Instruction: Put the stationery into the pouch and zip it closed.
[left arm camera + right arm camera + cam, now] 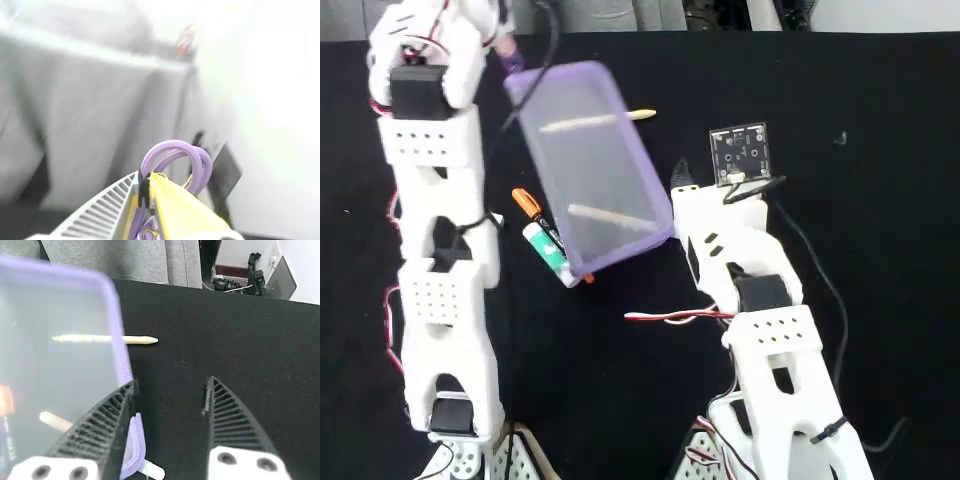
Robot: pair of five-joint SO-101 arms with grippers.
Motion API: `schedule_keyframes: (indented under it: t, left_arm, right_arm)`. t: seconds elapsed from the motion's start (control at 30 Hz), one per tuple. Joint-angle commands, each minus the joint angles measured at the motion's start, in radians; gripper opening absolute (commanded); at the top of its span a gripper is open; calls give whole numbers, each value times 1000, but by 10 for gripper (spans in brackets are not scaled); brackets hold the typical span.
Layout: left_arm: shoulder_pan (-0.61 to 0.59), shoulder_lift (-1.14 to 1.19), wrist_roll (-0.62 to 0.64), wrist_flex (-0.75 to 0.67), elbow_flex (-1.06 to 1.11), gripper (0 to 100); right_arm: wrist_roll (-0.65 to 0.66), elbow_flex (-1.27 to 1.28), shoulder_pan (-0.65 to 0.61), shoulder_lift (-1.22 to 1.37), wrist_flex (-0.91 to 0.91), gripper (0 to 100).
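The translucent pouch (592, 165) with purple trim hangs tilted over the black table. At its far left corner, my left gripper (506, 50) is shut on its purple loop (175, 159). A cream pencil (605, 120) shows through the pouch, its tip poking past the right edge. A white pen (612, 216) shows through near the pouch's near end. An orange marker (527, 203) and a white-green glue stick (548, 250) lie at its left near corner. My right gripper (170, 390) stands open beside the pouch's (55, 365) right edge, holding nothing.
The black table (880, 200) has free room to the right and in front. Red and white wires (670, 317) trail from the right arm. Grey curtains and equipment stand behind the table's far edge (235, 282).
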Motion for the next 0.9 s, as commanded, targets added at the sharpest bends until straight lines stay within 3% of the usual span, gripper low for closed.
schedule_keyframes:
  t: [0.0, 0.17, 0.33, 0.5, 0.73, 0.87]
  left_arm:
    - [104, -106, -110, -130, -51, 28]
    - [205, -180, -206, -153, -50, 28]
    - [265, -278, -250, -149, -50, 28]
    - [302, -370, -270, -133, -50, 28]
    - [527, -425, -272, 91, -50, 28]
    - [585, -425, -272, 121, -50, 28]
  right_arm:
    - [-2, -16, -14, -38, -26, 218]
    - [-2, -42, 8, -39, -17, 219]
    - [-8, -48, 130, -147, -17, 219]
    - [-11, -33, 206, -400, 58, 219]
    - [-11, -33, 213, -835, 147, 219]
    - [-11, -33, 213, -1073, 244, 220]
